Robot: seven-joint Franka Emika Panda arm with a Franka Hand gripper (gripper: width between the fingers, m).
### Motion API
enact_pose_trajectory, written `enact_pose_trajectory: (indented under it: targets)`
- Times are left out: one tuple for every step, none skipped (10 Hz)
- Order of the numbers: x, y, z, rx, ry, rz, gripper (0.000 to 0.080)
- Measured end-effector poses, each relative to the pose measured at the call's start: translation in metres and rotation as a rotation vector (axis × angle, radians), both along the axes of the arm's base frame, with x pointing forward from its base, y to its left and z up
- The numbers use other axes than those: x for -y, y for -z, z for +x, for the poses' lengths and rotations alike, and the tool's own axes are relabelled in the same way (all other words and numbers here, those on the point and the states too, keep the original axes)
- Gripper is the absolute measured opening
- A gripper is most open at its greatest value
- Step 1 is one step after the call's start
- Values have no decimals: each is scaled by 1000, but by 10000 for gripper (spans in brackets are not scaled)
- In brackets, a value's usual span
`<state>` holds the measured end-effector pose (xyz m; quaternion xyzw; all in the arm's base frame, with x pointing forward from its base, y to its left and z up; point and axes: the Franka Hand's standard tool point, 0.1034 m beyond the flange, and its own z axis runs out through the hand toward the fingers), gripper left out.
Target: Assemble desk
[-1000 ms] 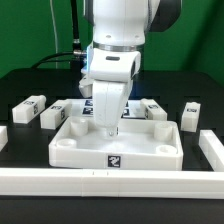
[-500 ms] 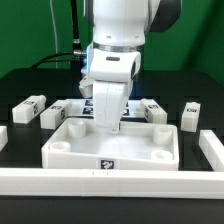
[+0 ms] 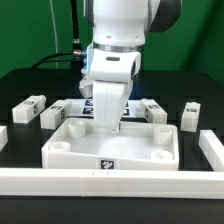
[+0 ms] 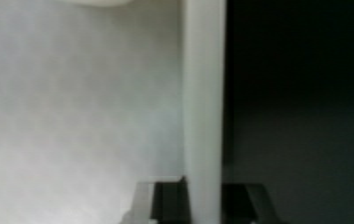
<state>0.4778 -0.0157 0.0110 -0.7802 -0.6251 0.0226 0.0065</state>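
The white desk top point(image 3: 75, 150), a tray with a raised rim, lies rim up in the middle of the table and sits slightly skewed. My gripper point(image 3: 107, 127) comes straight down onto its far rim and is shut on it. In the wrist view the rim point(image 4: 204, 100) runs as a thin white wall between my two dark fingers point(image 4: 245, 203), with my gripper point(image 4: 204, 205) pinching it. Two leg blocks point(image 3: 30, 108) point(image 3: 52, 117) lie at the exterior view's left of the top. Two more leg blocks point(image 3: 153, 110) point(image 3: 190, 113) lie at its right.
A long low white rail point(image 3: 110, 183) runs along the front. Another rail point(image 3: 212, 150) stands at the exterior view's right and a short piece of rail point(image 3: 3, 138) at the left edge. The marker board point(image 3: 84, 104) lies behind the desk top, partly hidden by the arm.
My jaws have closed on the desk top's far rim. The top has turned slightly, its near left corner swinging toward the exterior view's left. Nothing but my fingers has moved in the last half second.
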Motion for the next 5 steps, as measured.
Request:
enact_pose_trajectory:
  targets:
    - [0,0,0,0,-1,0,57]
    - [-5,0,6,7,-18,0,57]
    - [-11,1,13,14,-30,4,57]
    - [-17,0,19,21,-38,8,57]
    - [-22,0,23,26,-47,12,57]
